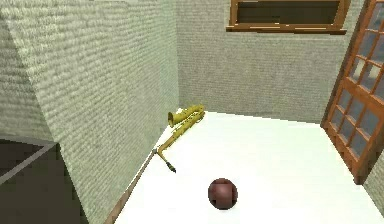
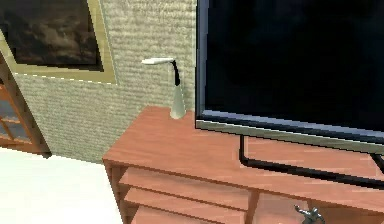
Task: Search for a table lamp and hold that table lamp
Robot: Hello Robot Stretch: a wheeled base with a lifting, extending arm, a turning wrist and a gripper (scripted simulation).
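Note:
A small table lamp with a pale cone base, a thin dark bent neck and a flat white head stands at the back left corner of a wooden TV stand in the arm side view. It sits just left of a large black television.
A dark framed picture hangs on the wall left of the lamp. The stand has shelves below. In the forward view a brass saxophone lies against the wall, a dark red ball rests on the pale floor, and a glazed wooden door stands at the right.

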